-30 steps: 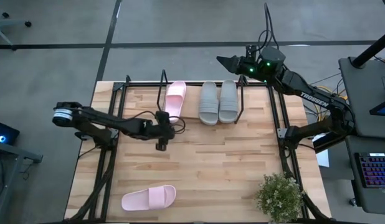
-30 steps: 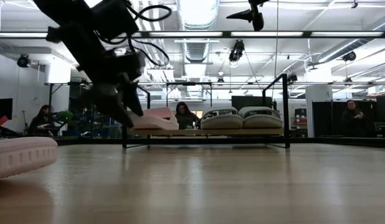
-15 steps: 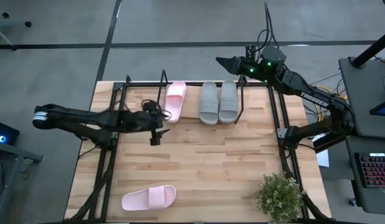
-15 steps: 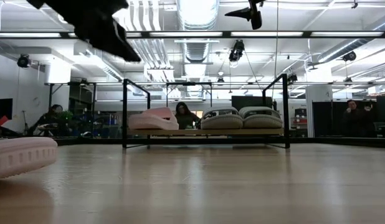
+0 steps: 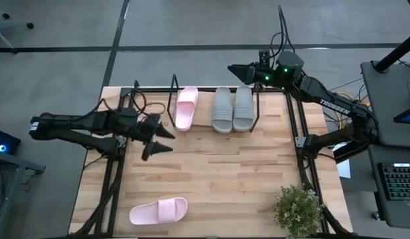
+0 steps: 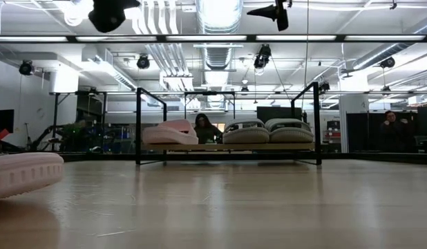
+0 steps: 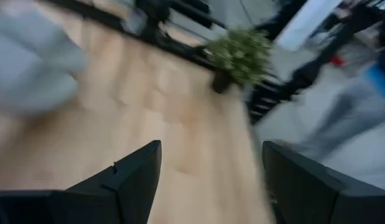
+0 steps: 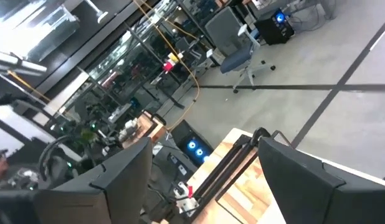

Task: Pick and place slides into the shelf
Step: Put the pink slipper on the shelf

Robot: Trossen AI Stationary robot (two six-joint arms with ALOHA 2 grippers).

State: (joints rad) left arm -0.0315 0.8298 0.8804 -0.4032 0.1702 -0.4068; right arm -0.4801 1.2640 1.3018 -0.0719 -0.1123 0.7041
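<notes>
One pale pink slide [image 5: 185, 107] and two grey slides [image 5: 222, 109] [image 5: 243, 107] lie sole down side by side on the shelf [image 6: 227, 146] at the table's far edge. The other pink slide [image 5: 158, 210] lies on the tabletop near the front left. My left gripper [image 5: 162, 140] hovers open and empty, raised above the table just left of the shelved pink slide. My right gripper [image 5: 237, 68] hangs open and empty, high beyond the shelf's far side.
A small potted plant [image 5: 298, 209] stands at the table's front right corner. Black frame uprights [image 5: 258, 106] rise from the shelf on either side of the slides. Bare wood [image 5: 225, 172] spans the table's middle. People sit in the room behind the table.
My left gripper has risen well above the table. It has tipped from pointing down to nearly level and rolled, staying open. The slides have not moved.
</notes>
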